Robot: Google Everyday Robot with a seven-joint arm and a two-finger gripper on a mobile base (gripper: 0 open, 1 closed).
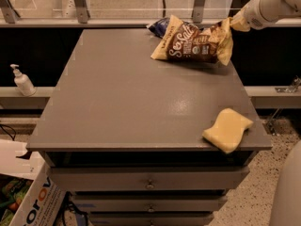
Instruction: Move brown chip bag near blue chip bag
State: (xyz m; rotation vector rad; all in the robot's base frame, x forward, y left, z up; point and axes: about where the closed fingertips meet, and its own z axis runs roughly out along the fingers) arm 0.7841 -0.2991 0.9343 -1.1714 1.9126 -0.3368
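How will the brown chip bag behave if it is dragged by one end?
Probably floppy: the brown chip bag bends upward at the end where the end effector meets it. Likely light for its size, since it looks puffed. It may slide easily on the smooth table and could nudge the blue chip bag just behind it.
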